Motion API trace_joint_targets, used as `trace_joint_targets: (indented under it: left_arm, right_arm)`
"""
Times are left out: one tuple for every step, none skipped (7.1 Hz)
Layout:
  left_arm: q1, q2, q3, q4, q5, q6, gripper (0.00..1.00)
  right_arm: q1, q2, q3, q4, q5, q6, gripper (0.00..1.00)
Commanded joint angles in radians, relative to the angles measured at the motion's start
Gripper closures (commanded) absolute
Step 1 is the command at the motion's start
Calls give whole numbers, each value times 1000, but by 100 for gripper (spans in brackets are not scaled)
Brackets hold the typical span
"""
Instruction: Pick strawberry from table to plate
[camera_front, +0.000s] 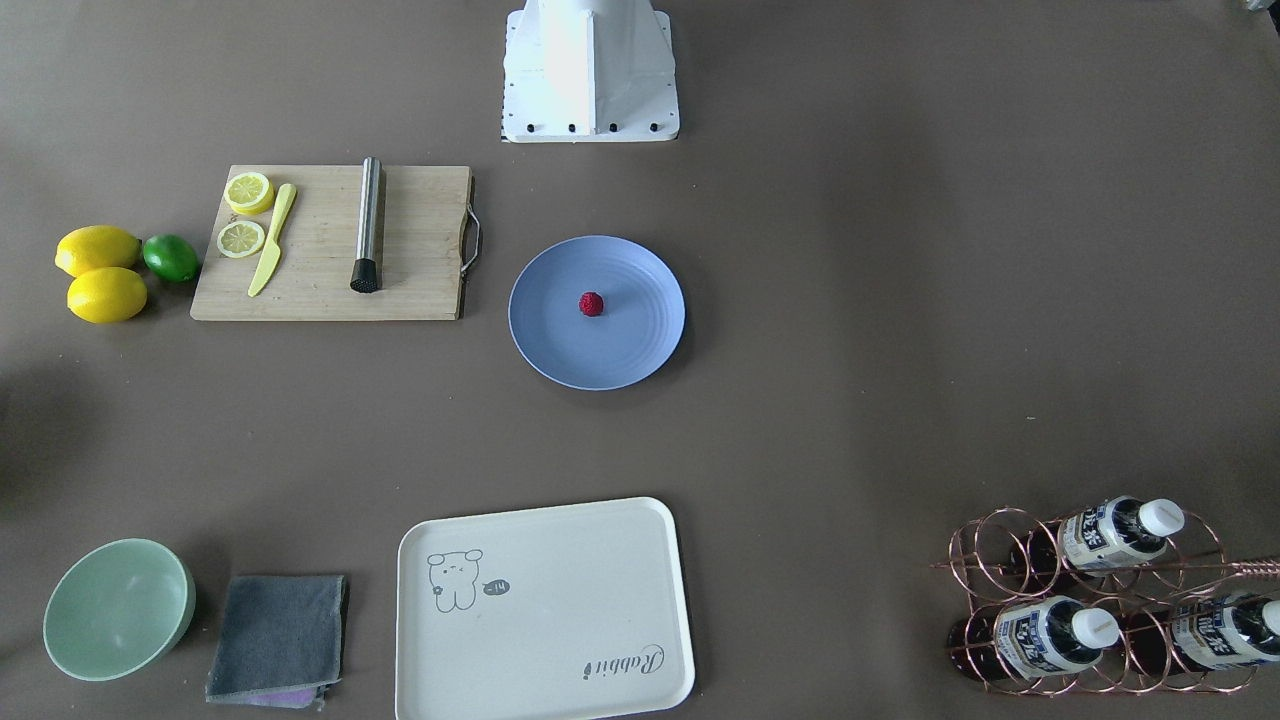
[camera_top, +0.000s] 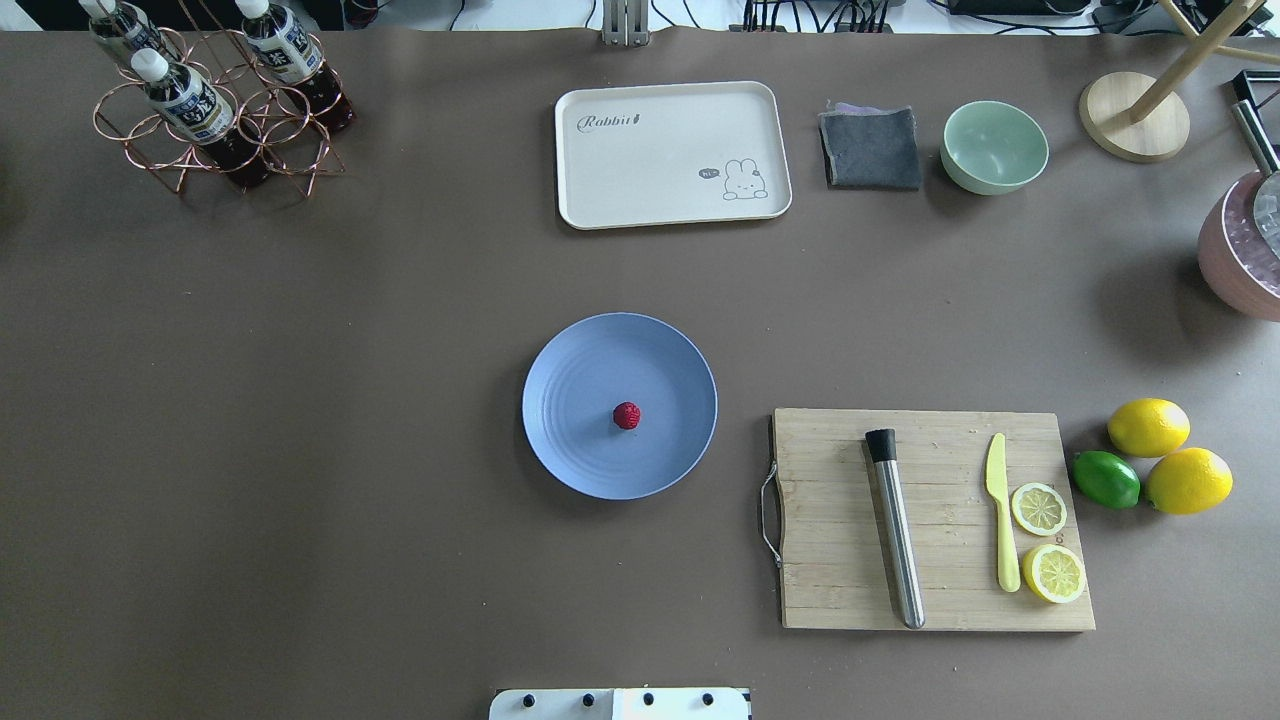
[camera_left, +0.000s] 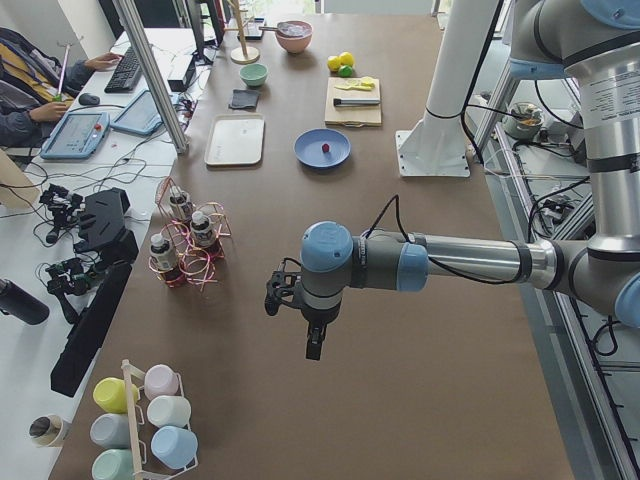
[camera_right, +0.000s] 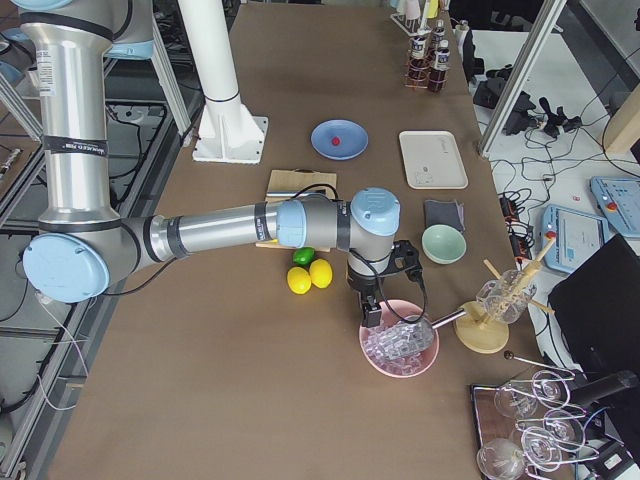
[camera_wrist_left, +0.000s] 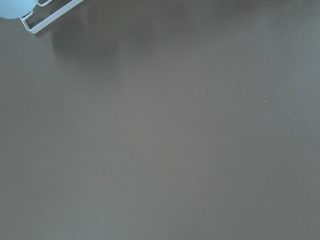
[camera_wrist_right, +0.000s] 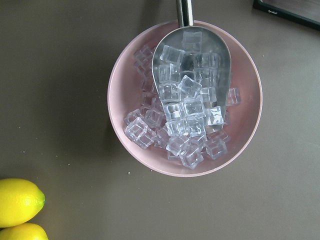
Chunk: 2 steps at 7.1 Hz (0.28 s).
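Note:
The small dark red strawberry (camera_front: 591, 304) (camera_top: 627, 415) lies near the middle of the round blue plate (camera_front: 556, 345) (camera_top: 575, 445) at the centre of the grey-brown table (camera_front: 900, 300). Neither arm is near it. My left gripper (camera_left: 314, 345) hangs over bare table far toward the left end, seen only in the exterior left view. My right gripper (camera_right: 372, 315) hovers over a pink bowl of ice cubes (camera_wrist_right: 185, 100) at the right end, seen only in the exterior right view. I cannot tell whether either gripper is open or shut.
A wooden cutting board (camera_top: 830, 520) with a steel muddler (camera_top: 895, 530), yellow knife and lemon slices lies right of the plate; two lemons and a lime (camera_top: 1105, 479) lie beyond it. A cream tray (camera_top: 670, 155), grey cloth, green bowl (camera_top: 994, 146) and bottle rack (camera_top: 215, 110) line the far edge.

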Motion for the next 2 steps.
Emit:
trace_joint_targets:
  left_arm:
    - [-37,9,-25,0,-16,5,3]
    - [-39,11,-28,0,-17,8,3]
  right_arm:
    - [-22,4,-6,2,-13,0,0]
    - [-22,2,-8,2,-11,2,0]
